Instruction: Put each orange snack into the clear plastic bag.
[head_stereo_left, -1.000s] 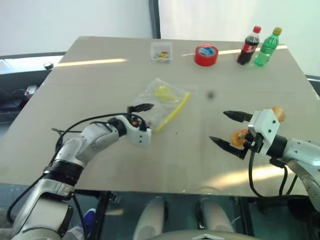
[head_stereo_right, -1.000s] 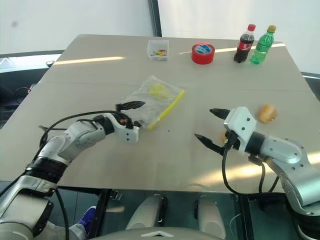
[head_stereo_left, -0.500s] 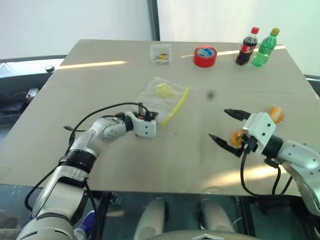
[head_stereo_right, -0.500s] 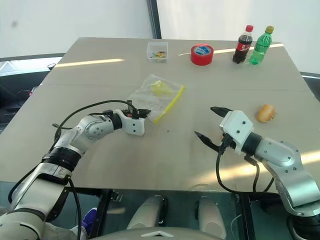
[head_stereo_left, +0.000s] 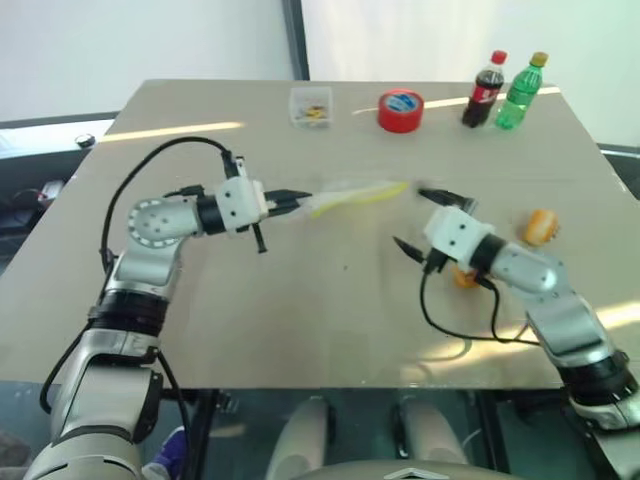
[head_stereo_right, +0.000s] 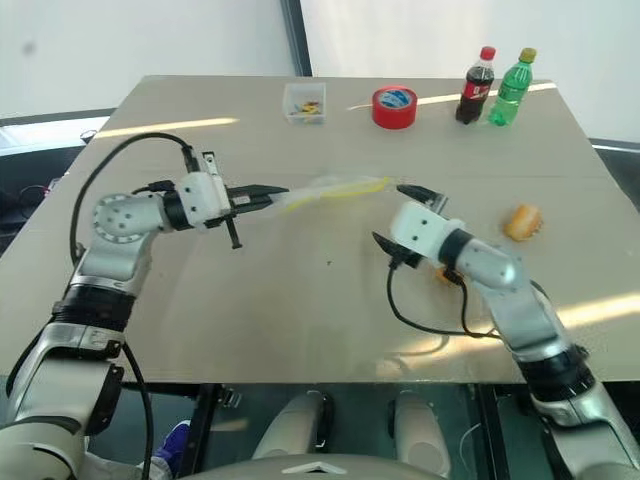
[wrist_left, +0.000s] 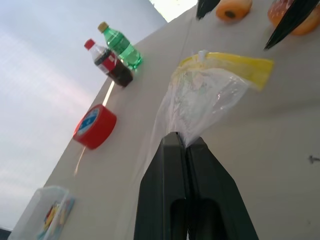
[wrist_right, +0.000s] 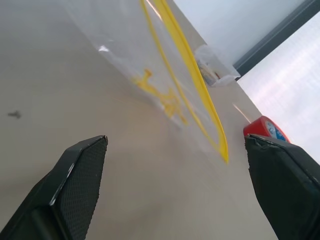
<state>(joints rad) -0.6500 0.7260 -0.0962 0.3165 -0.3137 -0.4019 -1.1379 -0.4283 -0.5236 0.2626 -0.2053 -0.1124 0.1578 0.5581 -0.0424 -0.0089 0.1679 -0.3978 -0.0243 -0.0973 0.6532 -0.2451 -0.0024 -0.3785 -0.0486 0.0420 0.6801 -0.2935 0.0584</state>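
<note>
**A:** Above the table's (head_stereo_left: 200, 330) middle, what has the left gripper (head_stereo_left: 298, 199) got?

**B:** Its two black fingers are pressed together on one corner of the clear plastic bag (head_stereo_left: 355, 193). The bag hangs off the tabletop, stretching from the fingertips toward three o'clock, its yellow seal strip at the far end.

**A:** And the right gripper (head_stereo_left: 422, 217)?

**B:** Spread wide, holding nothing. It sits just at three o'clock of the bag's yellow end, pointing toward it; one finger is level with the strip, the other lower, nearer the table.

**A:** Where are the orange snacks?

**B:** Both lie on the table at about four o'clock from the bag. The deep orange snack (head_stereo_left: 466, 277) is partly hidden behind the right wrist; the paler orange snack (head_stereo_left: 540, 226) lies beyond it, toward the table's edge.

**A:** Anything at twelve o'clock?

**B:** Along the far edge: a small clear box (head_stereo_left: 310, 105), a red tape roll (head_stereo_left: 400, 109), a cola bottle (head_stereo_left: 480, 89) and a green bottle (head_stereo_left: 519, 91), both upright and side by side.
</note>
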